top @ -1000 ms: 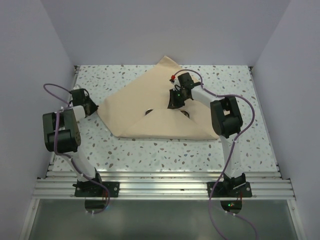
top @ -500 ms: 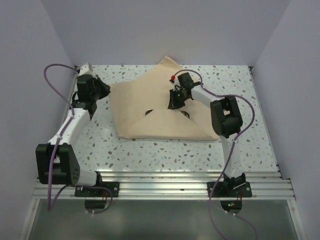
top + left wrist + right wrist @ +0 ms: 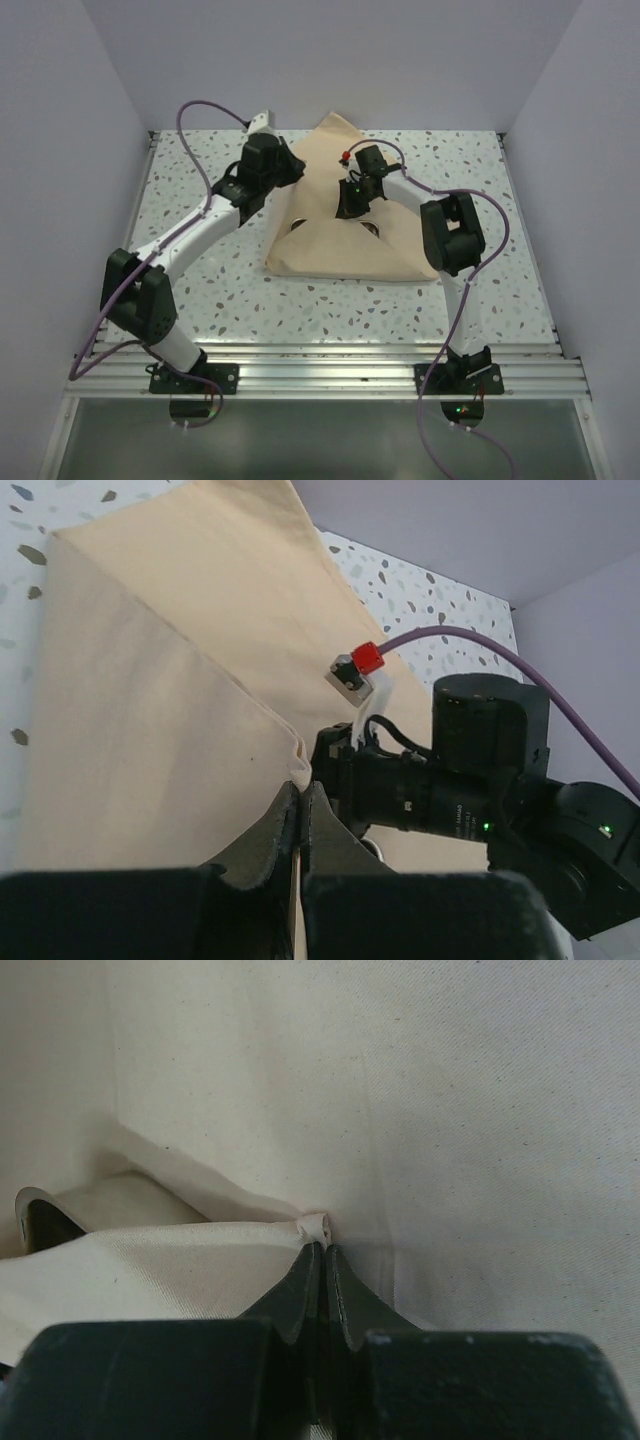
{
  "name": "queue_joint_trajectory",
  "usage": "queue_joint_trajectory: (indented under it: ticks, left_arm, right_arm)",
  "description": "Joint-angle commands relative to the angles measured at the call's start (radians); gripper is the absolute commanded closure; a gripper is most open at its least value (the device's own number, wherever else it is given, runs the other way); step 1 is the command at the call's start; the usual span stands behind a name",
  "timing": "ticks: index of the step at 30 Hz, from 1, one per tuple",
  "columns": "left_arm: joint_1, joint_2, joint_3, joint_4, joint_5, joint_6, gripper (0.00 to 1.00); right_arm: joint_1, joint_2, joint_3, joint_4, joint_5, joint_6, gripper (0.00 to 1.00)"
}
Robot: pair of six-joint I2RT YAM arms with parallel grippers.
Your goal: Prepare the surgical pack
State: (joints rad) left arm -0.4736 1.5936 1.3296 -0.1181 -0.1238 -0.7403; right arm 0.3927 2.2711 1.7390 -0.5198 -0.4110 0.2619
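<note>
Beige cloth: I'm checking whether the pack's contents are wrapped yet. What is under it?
A rounded metal edge, possibly the tray's rim, peeks from beneath a folded flap of the beige cloth. Whatever else lies under the cloth is covered and cannot be seen.

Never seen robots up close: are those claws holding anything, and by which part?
Both pinch the beige cloth sheet: the left gripper holds a folded-over corner, and the right gripper holds a small corner tip over the bundle's middle.

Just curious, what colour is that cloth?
Plain beige; the cloth shows best in the top view.
</note>
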Motion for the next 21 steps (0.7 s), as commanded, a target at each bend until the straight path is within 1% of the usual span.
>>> queue_joint_trajectory:
  ticks: [1,2,3,5,10,14,17,21]
  left_arm:
    - [-0.083,0.051,0.048,0.066,-0.12,-0.089,1.0]
    - [-0.098,0.057,0.049,0.101,-0.138,-0.1,1.0]
    - [-0.13,0.068,0.052,0.103,-0.19,-0.119,1.0]
    - [-0.155,0.08,0.066,0.164,-0.224,-0.134,1.0]
    - [-0.207,0.149,0.129,0.212,-0.229,-0.189,1.0]
    - [-0.256,0.201,0.209,0.245,-0.276,-0.205,1.0]
    - [-0.284,0.229,0.218,0.306,-0.303,-0.222,1.0]
    - [-0.296,0.27,0.221,0.36,-0.271,-0.275,1.0]
  right_arm:
    - [0.014,0.065,-0.022,-0.092,0.04,-0.018,1.0]
    - [0.012,0.065,-0.024,-0.091,0.038,-0.016,1.0]
    - [0.012,0.067,-0.025,-0.086,0.035,-0.015,1.0]
    - [0.012,0.07,-0.027,-0.085,0.028,-0.015,1.0]
    - [0.014,0.085,-0.029,-0.078,0.015,-0.01,1.0]
    - [0.012,0.09,-0.032,-0.072,0.012,-0.01,1.0]
    - [0.012,0.093,-0.03,-0.074,0.009,-0.01,1.0]
    - [0.012,0.096,-0.032,-0.071,0.005,-0.009,1.0]
